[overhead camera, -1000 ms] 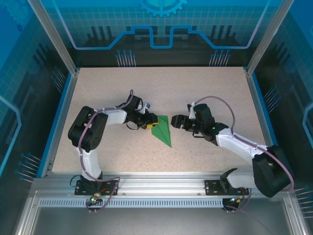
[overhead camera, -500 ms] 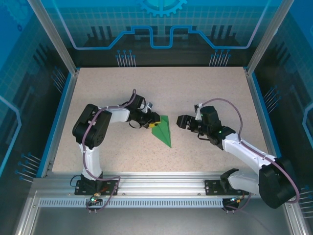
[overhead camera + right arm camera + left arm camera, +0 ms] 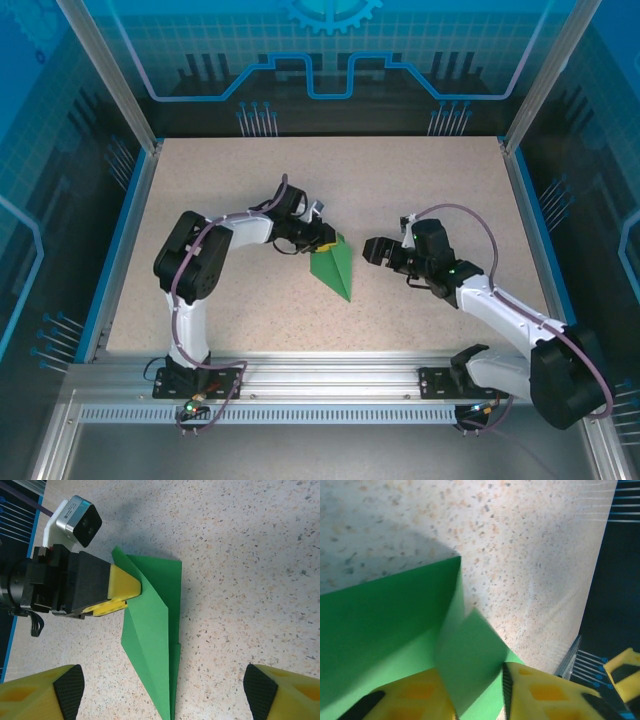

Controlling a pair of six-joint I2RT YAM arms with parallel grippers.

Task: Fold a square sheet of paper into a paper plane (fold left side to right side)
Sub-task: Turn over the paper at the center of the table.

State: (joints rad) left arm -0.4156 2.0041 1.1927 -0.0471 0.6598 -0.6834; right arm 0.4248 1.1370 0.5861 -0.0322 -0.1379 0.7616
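Note:
The green sheet is folded into a slim pointed paper plane in the middle of the table, its tip toward the near edge. My left gripper is at the plane's wide far-left corner, its yellow fingers closing around a raised flap of the paper plane. My right gripper hovers just right of the paper, open and apart from it. In the right wrist view the paper plane lies between and beyond the wide-spread fingertips of the right gripper.
The speckled table is ringed by a blue rim with an aluminium frame along the near edge. The left arm's wrist camera sits just above its fingers.
My left gripper has slid right onto the paper's far corner and is closing on the flap, which now stands raised. My right gripper has opened wider and drawn back a little.

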